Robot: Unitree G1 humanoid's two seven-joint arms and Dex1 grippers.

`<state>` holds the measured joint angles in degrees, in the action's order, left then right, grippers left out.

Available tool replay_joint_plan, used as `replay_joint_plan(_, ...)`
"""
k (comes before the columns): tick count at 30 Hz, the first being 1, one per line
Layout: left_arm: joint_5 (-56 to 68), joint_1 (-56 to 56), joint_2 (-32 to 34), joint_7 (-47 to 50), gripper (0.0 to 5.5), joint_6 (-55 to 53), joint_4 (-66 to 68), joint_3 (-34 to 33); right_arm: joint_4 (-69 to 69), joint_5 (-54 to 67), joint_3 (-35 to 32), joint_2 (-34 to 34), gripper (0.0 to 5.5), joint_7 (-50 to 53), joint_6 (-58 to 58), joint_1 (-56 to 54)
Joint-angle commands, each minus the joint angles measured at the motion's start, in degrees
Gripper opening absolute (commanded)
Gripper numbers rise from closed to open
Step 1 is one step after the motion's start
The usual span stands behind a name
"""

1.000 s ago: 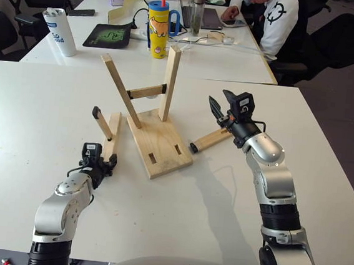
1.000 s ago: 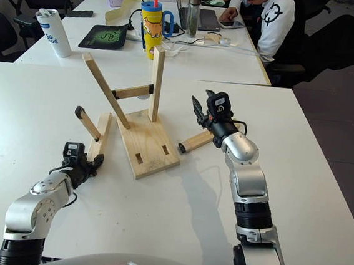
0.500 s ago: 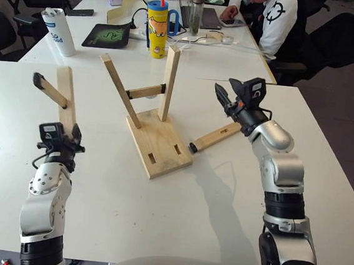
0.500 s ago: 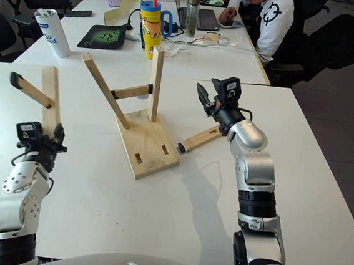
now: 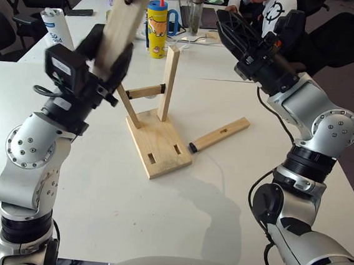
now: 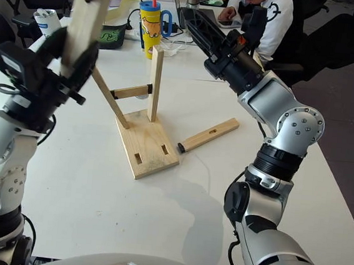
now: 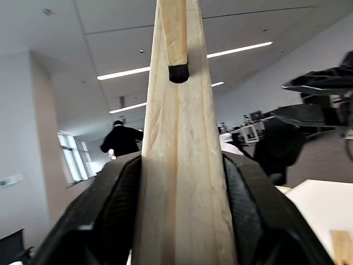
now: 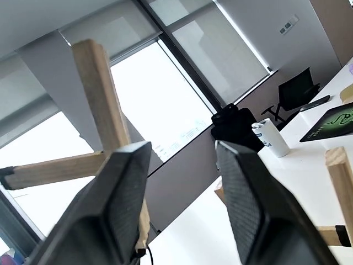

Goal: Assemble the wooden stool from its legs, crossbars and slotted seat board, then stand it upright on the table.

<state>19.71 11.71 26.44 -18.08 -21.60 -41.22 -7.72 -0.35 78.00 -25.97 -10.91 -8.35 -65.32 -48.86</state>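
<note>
The slotted seat board (image 5: 161, 142) lies flat on the white table, with two legs (image 5: 169, 81) standing in it, joined by a crossbar (image 5: 146, 92). A loose leg (image 5: 221, 133) lies on the table to the right of the board. My left gripper (image 5: 112, 54) is raised high at the left, shut on a third leg (image 7: 179, 165) that points upward with a black-tipped crossbar (image 7: 176, 38) fixed to it. My right gripper (image 5: 233, 34) hangs open in the air above the far right of the board, fingers (image 8: 124, 187) apart and holding nothing.
On the table behind stand a yellow cup (image 5: 157, 27), a white tumbler (image 5: 59, 30), a dark bottle (image 5: 197, 12) and a black mouse pad (image 5: 114, 34). A person sits at that far table. White table surface (image 5: 175, 220) lies in front of the board.
My left gripper has lifted the leg with its crossbar off the table and swung it high, nearer the board. My right gripper has risen well above the loose leg.
</note>
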Motion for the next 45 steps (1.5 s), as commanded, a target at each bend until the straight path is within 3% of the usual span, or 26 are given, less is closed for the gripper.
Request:
replay_joint_plan(1, 0.07, -1.2, -0.05, -1.49, 2.05, -1.46, 0.43, 3.24, -3.49, 5.85, 2.68, 0.31, 2.17, 2.87, -1.17, 1.59)
replay_joint_plan(10, -1.57, -1.58, -0.4, -3.92, 2.05, -0.41, 1.33, 8.55, -2.82, 14.11, 4.15, -0.55, 2.17, 7.6, 3.72, 1.83)
replay_joint_plan(18, -3.47, -4.52, 0.41, -4.43, 2.05, 0.37, 0.83, 8.85, 0.25, 16.03, 5.24, -2.69, 2.17, 8.72, 7.09, 0.71)
replay_joint_plan(24, -9.14, -6.01, 2.58, -6.68, 2.05, 4.37, 2.74, 11.47, 1.51, 14.39, 6.63, -4.09, 1.19, 8.91, 8.23, 0.63)
replay_joint_plan(32, -9.46, -6.25, 1.98, -7.03, 2.05, 6.56, 5.47, 10.47, 0.7, 14.01, 7.98, -5.05, 1.08, 7.89, 8.3, 1.51)
replay_joint_plan(37, -5.9, -9.24, 0.9, -6.99, 2.86, 4.81, 8.03, 7.18, -2.57, 5.45, 9.02, -7.69, 1.05, 7.11, 10.83, 4.79)
replay_joint_plan(45, -3.41, -23.05, 3.6, -12.19, 2.88, 4.26, 12.77, 3.2, -14.02, -6.16, 13.03, -10.65, 1.04, 9.67, 10.92, 13.09)
